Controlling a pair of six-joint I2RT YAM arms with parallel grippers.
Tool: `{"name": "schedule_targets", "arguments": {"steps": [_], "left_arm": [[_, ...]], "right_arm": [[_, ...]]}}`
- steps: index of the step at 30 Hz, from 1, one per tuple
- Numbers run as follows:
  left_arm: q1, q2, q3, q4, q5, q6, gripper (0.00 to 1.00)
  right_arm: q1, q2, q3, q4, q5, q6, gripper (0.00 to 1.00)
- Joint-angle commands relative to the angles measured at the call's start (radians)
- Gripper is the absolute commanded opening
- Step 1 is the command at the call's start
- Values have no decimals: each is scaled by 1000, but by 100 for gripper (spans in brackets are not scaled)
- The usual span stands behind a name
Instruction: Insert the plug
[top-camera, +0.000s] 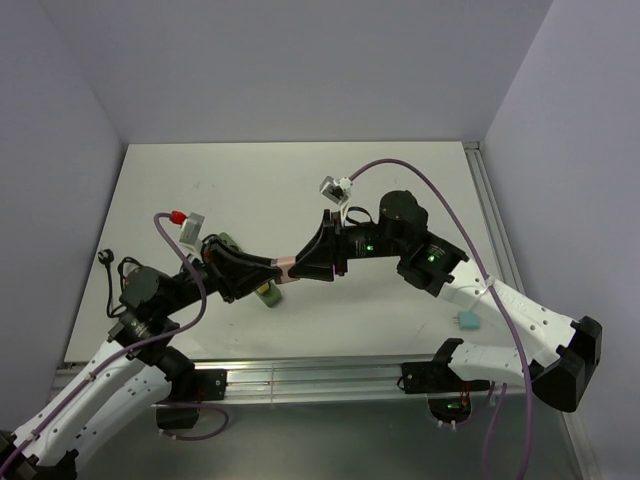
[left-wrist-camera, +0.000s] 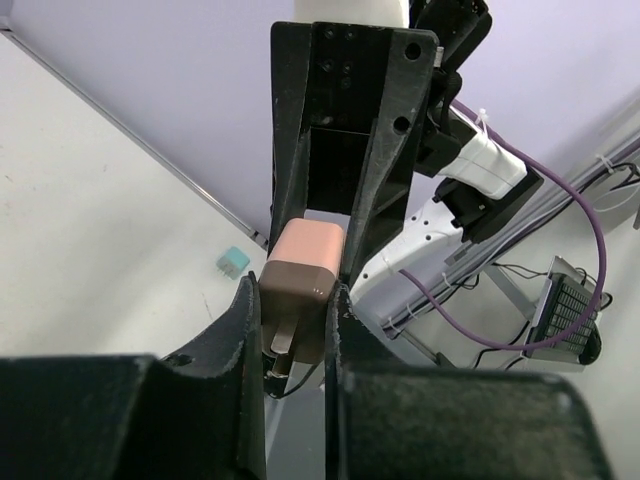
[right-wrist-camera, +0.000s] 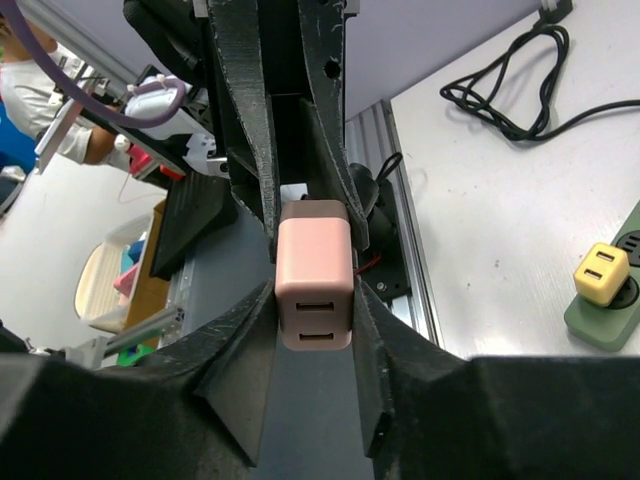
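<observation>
A pink plug (top-camera: 285, 268) hangs in mid-air over the table's near middle, caught between both grippers, which meet tip to tip. My left gripper (left-wrist-camera: 295, 300) is shut on its prong end (left-wrist-camera: 300, 285), metal prongs pointing back toward the wrist. My right gripper (right-wrist-camera: 314, 300) has its fingers against both sides of the plug's other end (right-wrist-camera: 314, 275), the face with two USB slots. A green power strip (right-wrist-camera: 605, 318) (top-camera: 266, 295) with a yellow plug (right-wrist-camera: 600, 273) in it lies on the table just below the grippers.
A small teal block (top-camera: 466, 321) lies near the right arm's base. A black cable (top-camera: 108, 265) is coiled at the table's left edge. A white fitting with a red tip (top-camera: 188, 225) and a grey-white fitting (top-camera: 335, 187) sit on the arms' purple cables.
</observation>
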Motion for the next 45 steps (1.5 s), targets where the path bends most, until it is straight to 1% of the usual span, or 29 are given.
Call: {"name": "schedule_targets", "arguments": {"steps": [1, 7, 14, 16, 18, 20, 21, 22, 23, 24, 26, 27, 28, 30, 31, 34, 35, 36, 37, 38, 39, 40, 41, 42, 43, 44, 45], "left_arm": [[1, -29, 2, 40, -50, 5, 0], [3, -37, -36, 124, -67, -43, 0], [3, -28, -58, 172, -50, -70, 0], [3, -25, -59, 181, -44, -72, 0], [1, -23, -61, 187, -38, -74, 0], [3, -22, -53, 168, -44, -64, 1], [3, -22, -45, 99, -80, -57, 9], [1, -34, -19, 36, -120, -26, 22], [3, -46, -6, -24, -160, -8, 51], [3, -58, 11, -161, -264, 12, 62], [3, -104, 62, -292, -387, 60, 81], [3, -121, 79, -385, -463, 69, 85], [3, -153, 109, -494, -572, 78, 86], [3, -178, 136, -601, -684, 74, 88], [1, -195, 160, -703, -800, 46, 88], [3, -210, 197, -837, -960, -24, 85], [3, -215, 197, -874, -978, -34, 83], [1, -215, 188, -882, -989, -37, 83], [3, -213, 183, -888, -1007, -44, 82], [3, -207, 177, -896, -1019, -55, 81], [1, -200, 174, -899, -1028, -63, 79], [1, -181, 168, -900, -1038, -64, 77], [1, -169, 163, -894, -1048, -61, 77], [3, -157, 159, -891, -1052, -57, 77], [3, -131, 157, -899, -1061, -61, 77], [1, -120, 160, -906, -1073, -69, 75], [3, -108, 160, -932, -1102, -78, 74]], "right_arm": [[6, -5, 32, 50, -27, 23, 43], [8, 7, 8, 151, -61, 75, 45], [6, 37, 24, 177, -87, 87, 45], [8, 53, 31, 187, -90, 93, 38], [9, 67, 38, 190, -93, 101, 26], [13, 94, 61, 179, -89, 92, 0], [20, 108, 84, 162, -72, 82, 0], [25, 116, 96, 121, -55, 52, 0], [29, 122, 109, 96, -32, 37, 0], [36, 136, 130, 75, 24, 32, 0], [36, 159, 161, 12, 61, 4, 0], [36, 184, 196, -16, 98, -6, 0], [39, 197, 213, -64, 120, -29, 0], [42, 240, 262, -105, 147, -49, 0], [43, 255, 280, -146, 190, -69, 0], [52, 339, 379, -259, 273, -115, 0], [54, 367, 444, -295, 299, -129, 0], [59, 427, 483, -335, 327, -145, 0], [71, 457, 520, -409, 391, -174, 0], [80, 490, 597, -447, 425, -186, 0], [88, 557, 638, -485, 453, -198, 0], [101, 591, 679, -554, 507, -218, 0], [109, 626, 763, -589, 537, -226, 0], [117, 698, 809, -663, 572, -237, 0], [123, 738, 857, -700, 597, -244, 0], [138, 775, 952, -737, 655, -250, 0], [146, 850, 998, -805, 681, -261, 0]]}}
